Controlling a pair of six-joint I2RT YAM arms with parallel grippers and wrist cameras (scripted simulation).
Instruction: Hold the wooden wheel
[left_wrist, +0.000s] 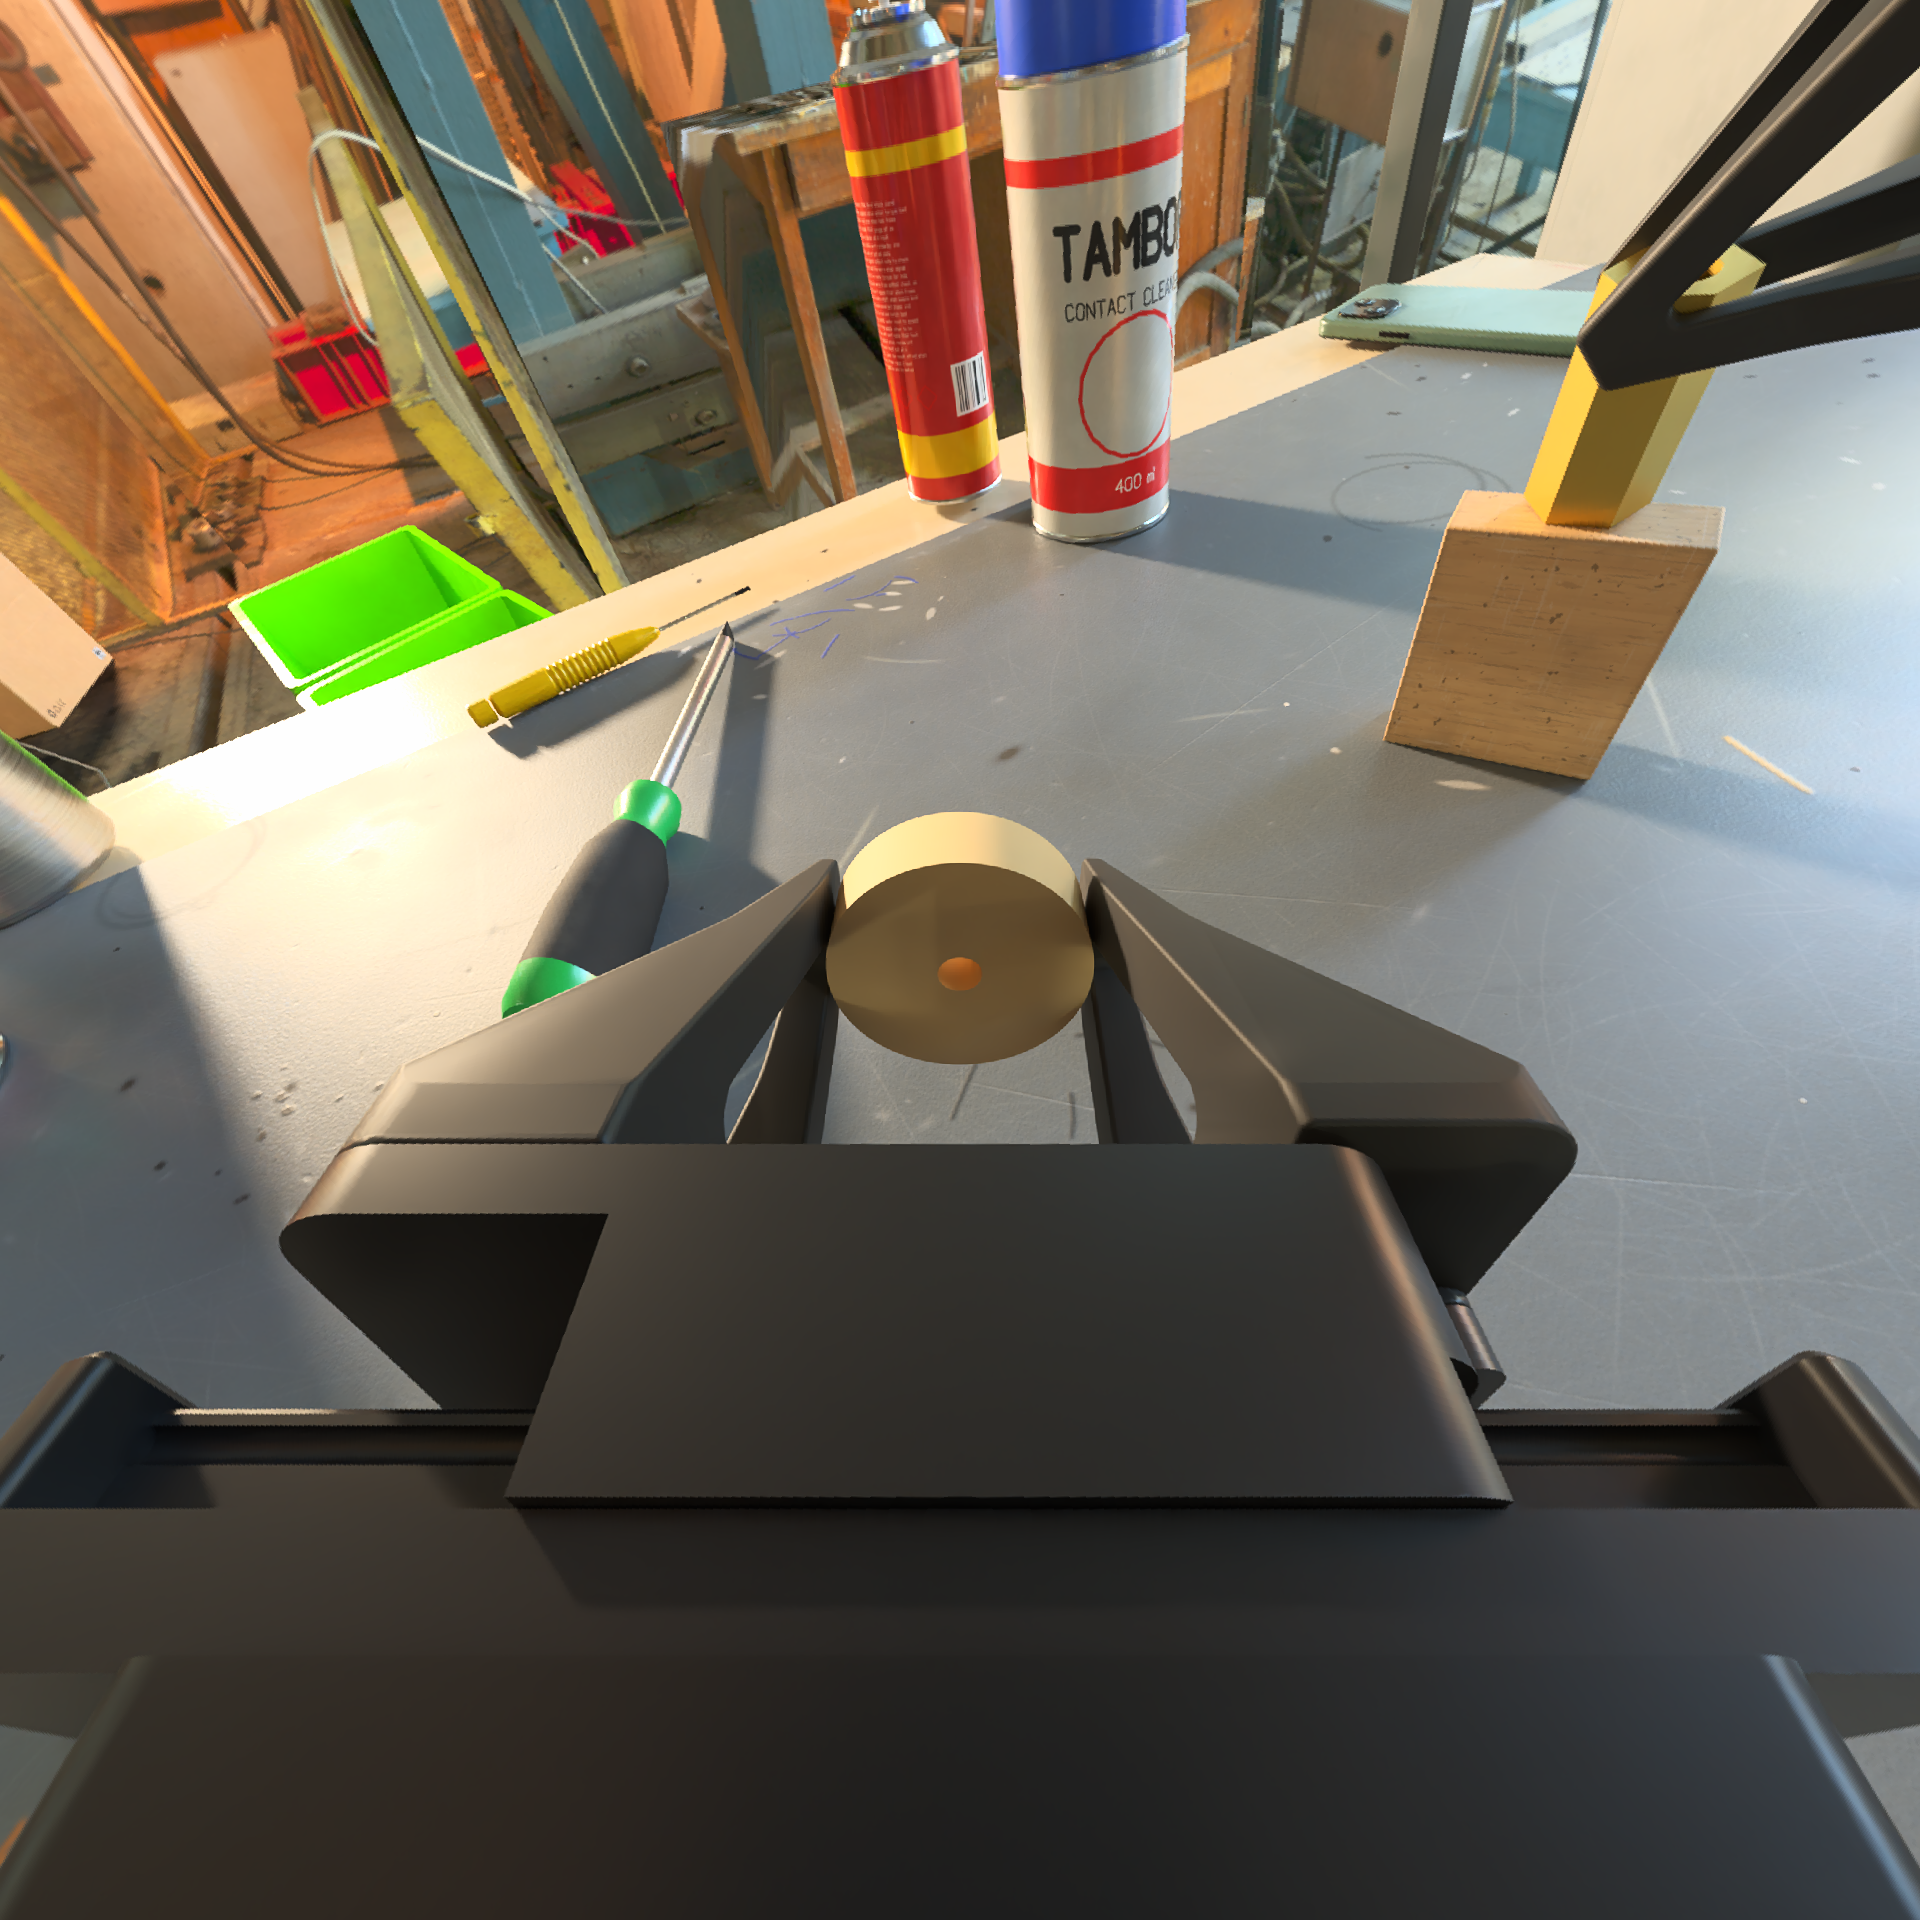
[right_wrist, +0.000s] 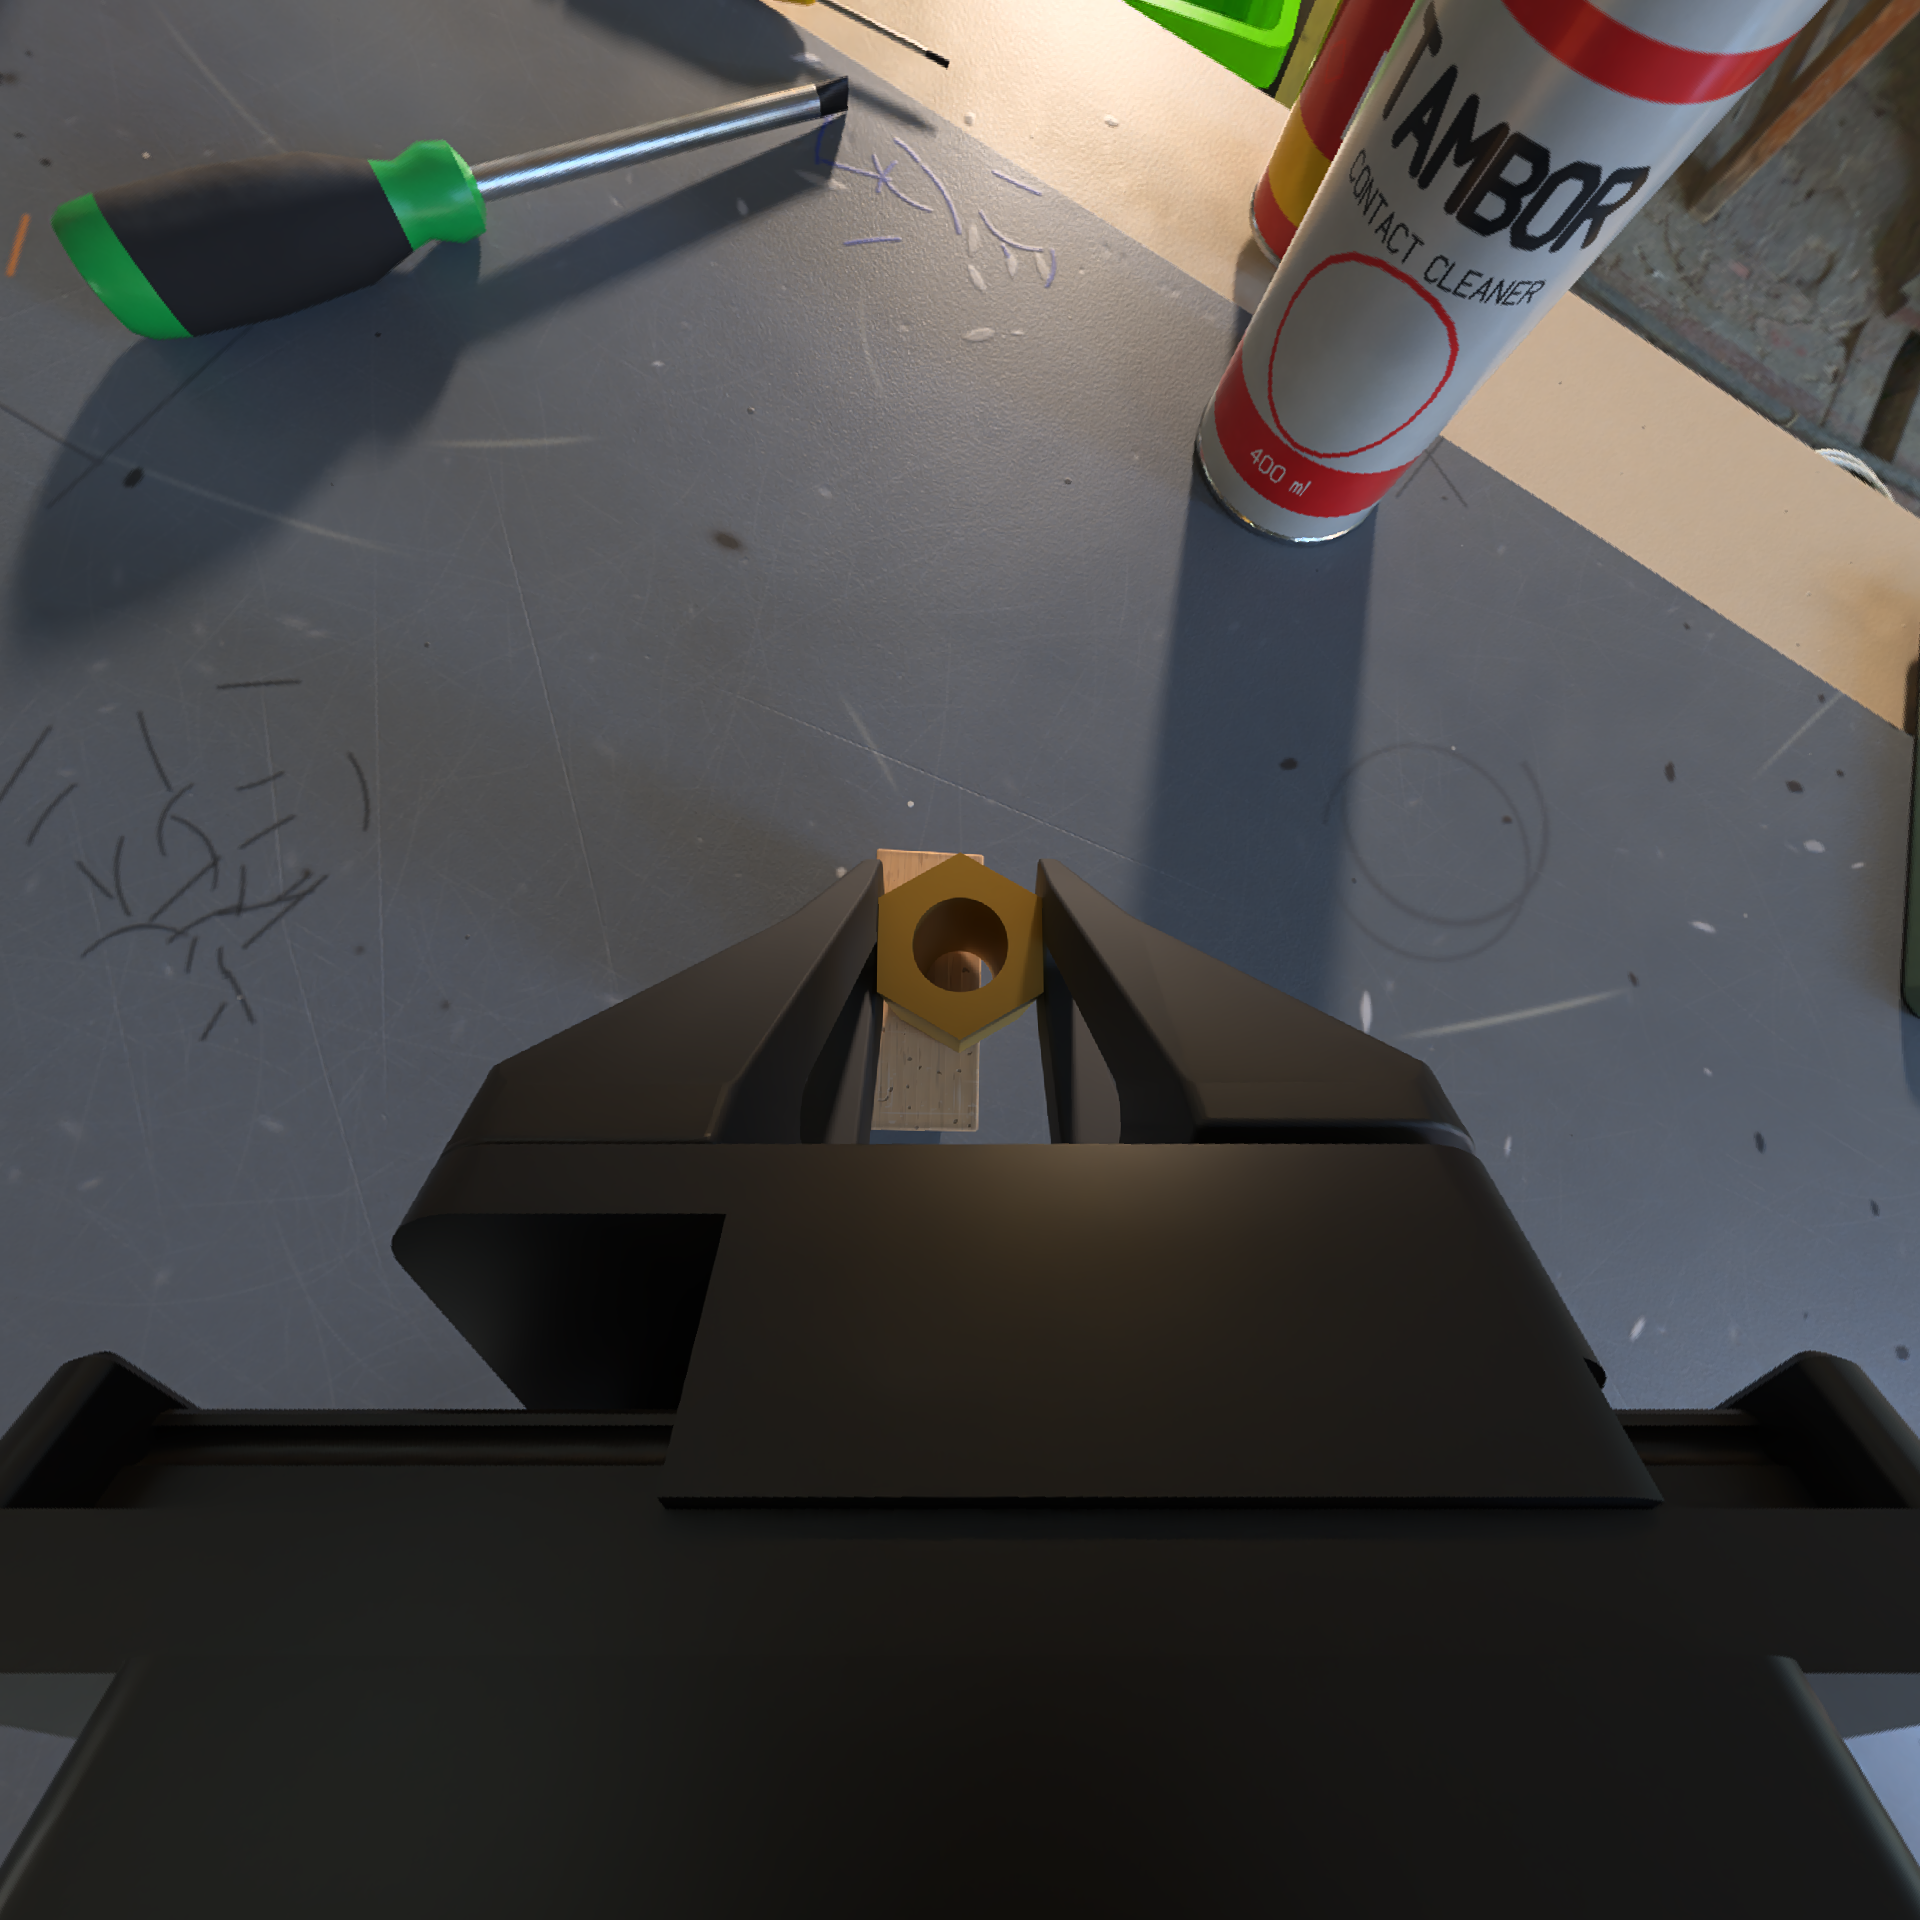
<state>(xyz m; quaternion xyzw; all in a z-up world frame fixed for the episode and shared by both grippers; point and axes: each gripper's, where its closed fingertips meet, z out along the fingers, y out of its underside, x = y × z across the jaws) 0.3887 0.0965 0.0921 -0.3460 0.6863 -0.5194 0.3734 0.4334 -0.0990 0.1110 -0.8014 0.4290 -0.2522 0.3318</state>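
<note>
The wooden wheel (left_wrist: 958, 961) is a pale disc with a small orange hole in its face. My left gripper (left_wrist: 958, 904) is shut on it, one black finger on each side of its rim, holding it above the grey table (left_wrist: 1195, 831). My right gripper (right_wrist: 958, 894) is shut on a yellow hexagonal tube (right_wrist: 958, 951) that stands on a wooden block (right_wrist: 928, 1086). The left wrist view shows that tube (left_wrist: 1616, 436) on the block (left_wrist: 1548, 634) at the right, with the right gripper's fingers (left_wrist: 1714, 249) around its top.
A green-and-black screwdriver (left_wrist: 623, 883) lies left of the wheel; a thin yellow tool (left_wrist: 571, 675) lies beyond it. A red spray can (left_wrist: 920, 270) and a white one (left_wrist: 1101, 281) stand at the table's far edge. A phone (left_wrist: 1455, 317) lies far right. A green bin (left_wrist: 364, 613) sits below the edge.
</note>
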